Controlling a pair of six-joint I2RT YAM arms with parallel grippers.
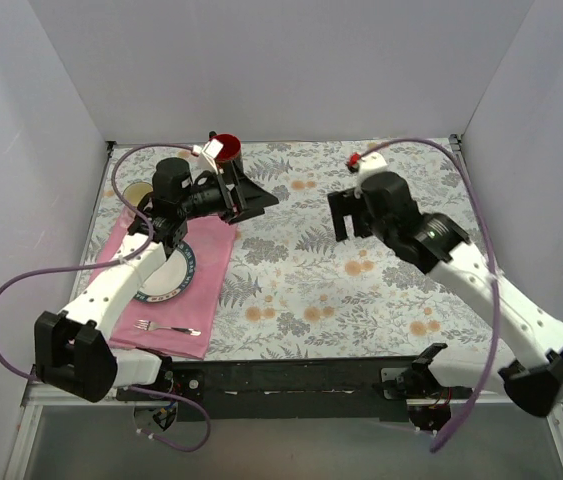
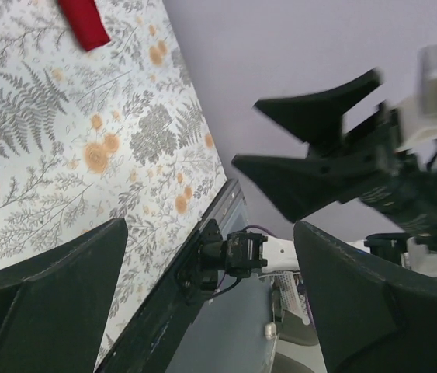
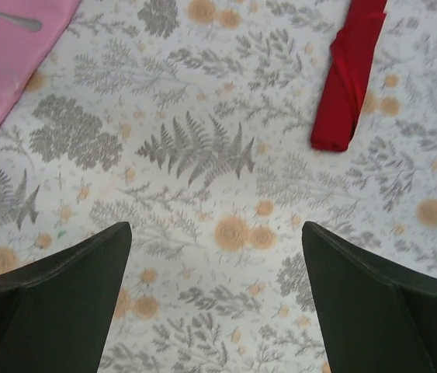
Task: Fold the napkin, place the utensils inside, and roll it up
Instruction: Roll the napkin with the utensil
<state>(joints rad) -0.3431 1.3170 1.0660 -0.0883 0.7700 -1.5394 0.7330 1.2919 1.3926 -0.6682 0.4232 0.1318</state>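
The bright red cloth napkin [image 3: 348, 78] lies as a narrow rolled bundle on the fern-and-flower patterned desk [image 3: 202, 155]. It sits in the upper right of the right wrist view and at the top left edge of the left wrist view. The right arm's fingers [image 3: 47, 311] are spread apart, holding nothing, above the desk. The left arm's fingers [image 2: 47, 303] are also apart and empty. A pale pink placemat [image 1: 211, 270] at the left carries a silver fork [image 1: 166, 327].

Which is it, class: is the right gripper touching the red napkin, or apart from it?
Apart. The right wrist view shows the napkin lying well beyond the open right gripper, with floral tablecloth between them.
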